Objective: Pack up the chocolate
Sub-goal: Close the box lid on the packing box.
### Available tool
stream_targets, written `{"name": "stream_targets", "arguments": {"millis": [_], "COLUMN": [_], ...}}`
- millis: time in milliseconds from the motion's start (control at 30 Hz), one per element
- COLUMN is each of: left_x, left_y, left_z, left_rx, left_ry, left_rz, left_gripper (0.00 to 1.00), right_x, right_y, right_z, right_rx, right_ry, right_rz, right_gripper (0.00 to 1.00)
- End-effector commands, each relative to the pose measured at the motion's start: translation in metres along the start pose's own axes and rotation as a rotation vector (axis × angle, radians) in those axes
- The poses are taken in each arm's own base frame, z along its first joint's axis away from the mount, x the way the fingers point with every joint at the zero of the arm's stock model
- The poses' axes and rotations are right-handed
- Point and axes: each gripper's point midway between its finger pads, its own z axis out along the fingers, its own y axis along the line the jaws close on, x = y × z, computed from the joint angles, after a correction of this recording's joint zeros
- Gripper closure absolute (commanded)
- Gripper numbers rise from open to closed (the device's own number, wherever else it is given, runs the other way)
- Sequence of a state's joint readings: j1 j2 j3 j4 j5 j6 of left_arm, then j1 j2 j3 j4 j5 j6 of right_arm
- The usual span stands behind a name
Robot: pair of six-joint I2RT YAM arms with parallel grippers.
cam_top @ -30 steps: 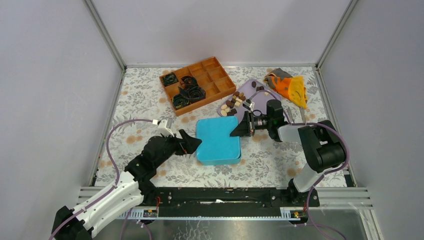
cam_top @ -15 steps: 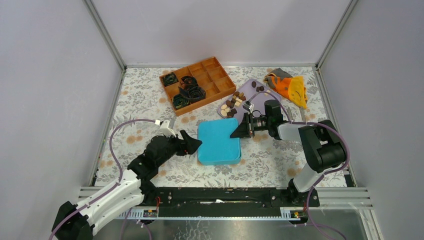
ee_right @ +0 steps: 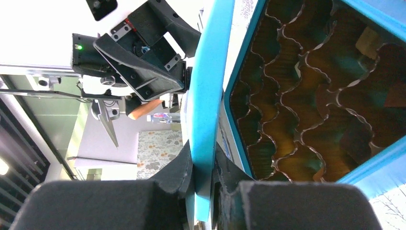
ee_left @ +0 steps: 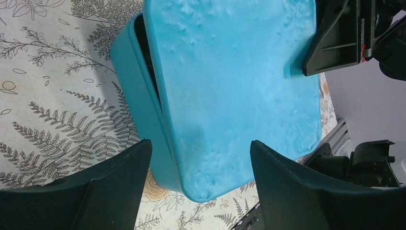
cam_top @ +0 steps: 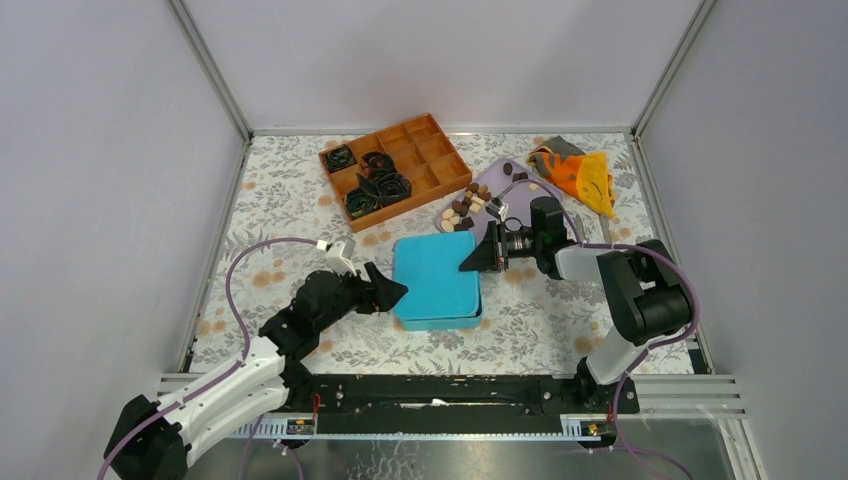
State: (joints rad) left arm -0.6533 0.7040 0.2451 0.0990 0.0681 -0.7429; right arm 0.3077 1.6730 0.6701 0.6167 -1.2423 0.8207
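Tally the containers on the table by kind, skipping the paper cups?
Blue box, with its lid: 1
Wooden divided tray: 1
Purple plate: 1
Total: 3

Wooden tray [cam_top: 437,150], orange cloth [cam_top: 586,178]
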Motion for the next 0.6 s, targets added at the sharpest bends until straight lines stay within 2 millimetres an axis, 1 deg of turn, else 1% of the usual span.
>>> {"name": "stream_targets", "arguments": {"millis": [0,100,300,367,467,567], "left_x": [-0.013,-0.012,-0.011,-0.01,-0.011,-0.012], "left_y": [-0.013,-0.01,-0.01,-0.01,-0.012,-0.014], "left_z": [0.0,0.0,0.001,0.001,0.001,0.001], "left_rx": [0.054,0.046,0.045,0.049,0.058,0.063], "left_ry": [-0.049,-0.045,-0.04,-0.036,-0.033,-0.034], "left_rz": [0.001,-0.001,0.002,0.002,0.003,0.004], "left_gripper": [0.18,0.18,0.21,0.22,0.23,0.23], "right_x": [-0.001,-0.002,-0.005,-0.005,-0.006,-0.006], "right_y": [0.002,-0.003,-0.004,-0.002,0.007,0.01], "right_z": [0.0,-0.002,-0.005,-0.006,-0.006,-0.006], "right_rx": [-0.003,0.016,0.02,0.008,-0.036,-0.048], "right_ry": [0.025,0.031,0.019,0.016,0.016,0.017], "right_rz": [-0.041,-0.036,-0.032,-0.021,-0.013,-0.017], "right_gripper": [1.0,1.0,1.0,1.0,1.0,1.0]}}
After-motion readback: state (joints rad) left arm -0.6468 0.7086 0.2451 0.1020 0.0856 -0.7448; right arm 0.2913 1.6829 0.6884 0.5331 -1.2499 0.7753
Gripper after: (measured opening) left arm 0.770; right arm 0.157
